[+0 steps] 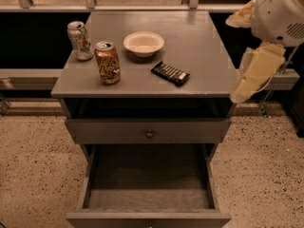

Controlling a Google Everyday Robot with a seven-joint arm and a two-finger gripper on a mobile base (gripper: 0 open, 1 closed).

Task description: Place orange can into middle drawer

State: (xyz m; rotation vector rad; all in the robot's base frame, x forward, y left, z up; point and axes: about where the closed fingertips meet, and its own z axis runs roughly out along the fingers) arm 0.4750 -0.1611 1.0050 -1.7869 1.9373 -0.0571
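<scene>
The orange can stands upright at the front left of the table, near a silver can and apart from a bowl, while the middle drawer below stands pulled open and the pincer hangs off the table's right edge, its jaws fully open.

Claw (right of cabinet) — arm cropped; middle drawer front cut off below.

Dim warm light is falling from above on the bench, shading the middle drawer (darkest toward its back); the end effector, right of the bench, is glowing pale.
</scene>
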